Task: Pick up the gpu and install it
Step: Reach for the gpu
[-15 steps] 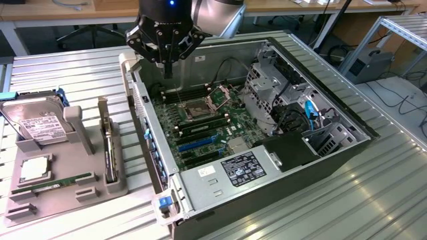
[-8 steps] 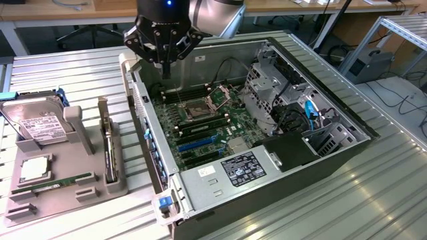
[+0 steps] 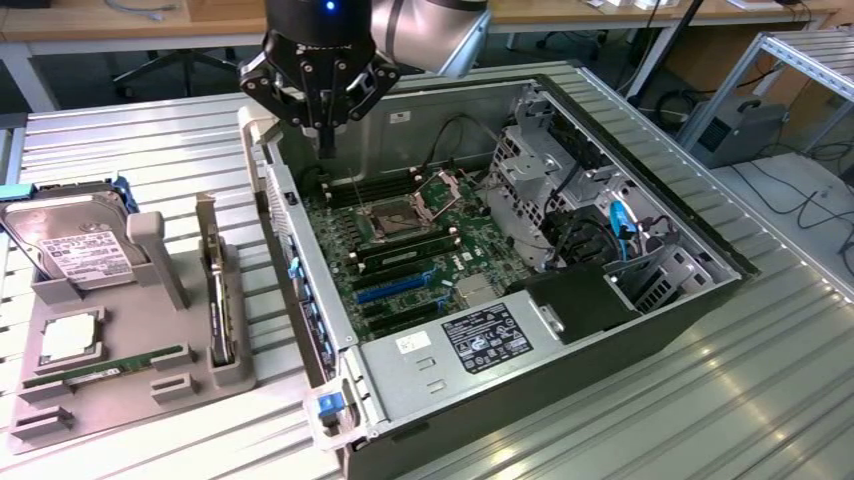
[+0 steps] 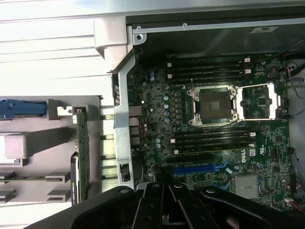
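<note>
We log gripper [image 3: 324, 135] pinched together, empty, above the motherboard [image 3: 461, 265] in the computer case [image 3: 454, 105]; the gpu [image 3: 218, 300] stands on edge in the gray rack [image 3: 171, 290], well apart.

The arm [image 3: 430, 30] is cut off at the top of the exterior view. The gpu [image 3: 218, 300] stands on edge, so its face is hidden. The words on the drive [image 3: 78, 250] are too small to read.

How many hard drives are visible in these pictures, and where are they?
1. The hard drive rests in the grey holder at the exterior view's left, beside the open computer case. The metal cage inside the case may hide others.
</note>
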You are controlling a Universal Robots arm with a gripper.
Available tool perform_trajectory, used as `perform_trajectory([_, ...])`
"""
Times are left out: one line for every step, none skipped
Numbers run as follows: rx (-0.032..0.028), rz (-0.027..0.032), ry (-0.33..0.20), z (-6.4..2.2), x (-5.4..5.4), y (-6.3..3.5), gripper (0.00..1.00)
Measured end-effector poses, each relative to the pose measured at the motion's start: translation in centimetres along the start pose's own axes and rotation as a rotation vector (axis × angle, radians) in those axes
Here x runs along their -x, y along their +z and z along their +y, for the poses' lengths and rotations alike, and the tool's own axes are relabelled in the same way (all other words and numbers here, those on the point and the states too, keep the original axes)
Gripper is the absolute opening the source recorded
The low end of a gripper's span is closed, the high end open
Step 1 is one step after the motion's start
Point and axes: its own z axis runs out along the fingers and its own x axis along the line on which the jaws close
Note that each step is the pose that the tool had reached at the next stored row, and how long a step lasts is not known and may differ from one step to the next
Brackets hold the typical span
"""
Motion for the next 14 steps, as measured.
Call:
perform_trajectory([0.0000, 0.0000, 0.000, 0.00, -0.08, 0.00, 0.11])
perform_trajectory([0.0000, 0.0000, 0.000, -0.01, -0.16, 0.00, 0.11])
perform_trajectory([0.0000, 0.0000, 0.000, -0.01, -0.23, -0.01, 0.11])
perform_trajectory([0.0000, 0.0000, 0.000, -0.02, -0.31, -0.01, 0.11])
perform_trajectory([0.0000, 0.0000, 0.000, -0.02, -0.35, -0.01, 0.11])
perform_trajectory([0.0000, 0.0000, 0.000, -0.03, -0.47, -0.01, 0.11])
perform_trajectory([0.0000, 0.0000, 0.000, -0.04, -0.54, -0.02, 0.11])
perform_trajectory([0.0000, 0.0000, 0.000, -0.04, -0.59, -0.02, 0.11])
perform_trajectory([0.0000, 0.0000, 0.000, -0.04, -0.64, -0.02, 0.11])
perform_trajectory([0.0000, 0.0000, 0.000, -0.05, -0.70, -0.02, 0.11])
perform_trajectory([0.0000, 0.0000, 0.000, -0.06, -0.77, -0.02, 0.11])
perform_trajectory([0.0000, 0.0000, 0.000, -0.06, -0.81, -0.02, 0.11])
perform_trajectory([0.0000, 0.0000, 0.000, -0.06, -0.86, -0.02, 0.11])
perform_trajectory([-0.0001, 0.0001, 0.000, -0.07, -0.91, -0.03, 0.11])
